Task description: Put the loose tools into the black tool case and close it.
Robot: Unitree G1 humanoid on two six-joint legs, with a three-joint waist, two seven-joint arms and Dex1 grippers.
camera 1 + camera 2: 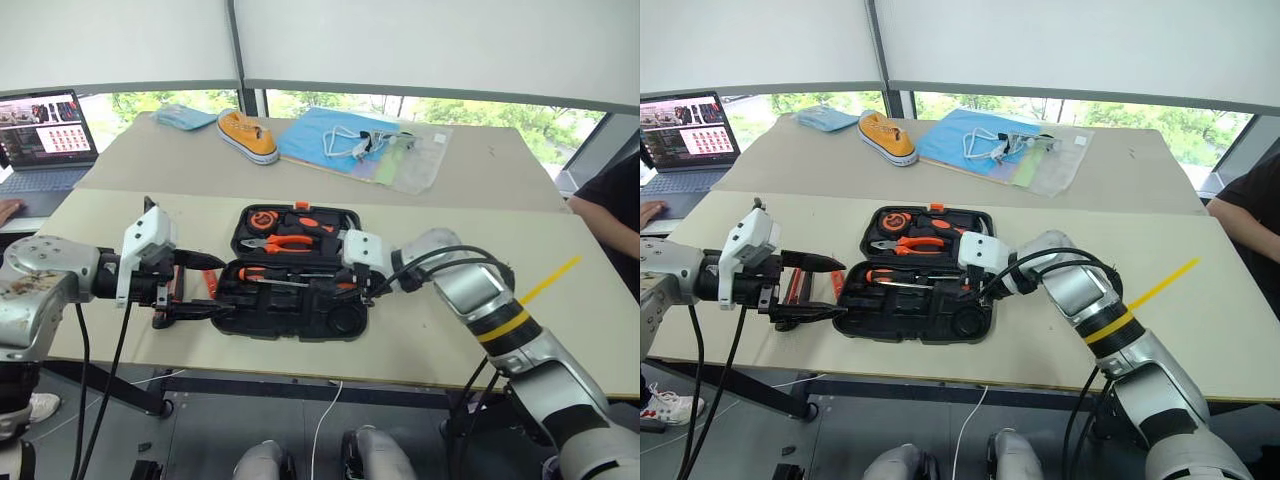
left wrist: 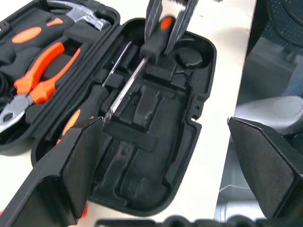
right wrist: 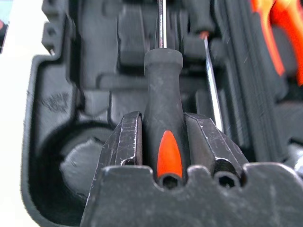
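Two tables (image 1: 450, 330) fill my view, and the black tool case (image 1: 300, 320) lies open on the nearer one, between my two pincers. My right pincer (image 3: 162, 142) reaches in over the case's right end and is clamped on the black-and-orange handle of a long screwdriver (image 3: 162, 90), whose steel shaft runs away from the fingers across the moulded recesses of the near half. Just beside that shaft I see a second screwdriver (image 2: 85, 111) already lying in the case. Beyond the right pincer, the far half holds the pliers (image 1: 285, 242) and the hammer (image 2: 78, 13). My left pincer (image 1: 205, 288) sits at the case's left edge with its fingers spread wide apart, holding nothing.
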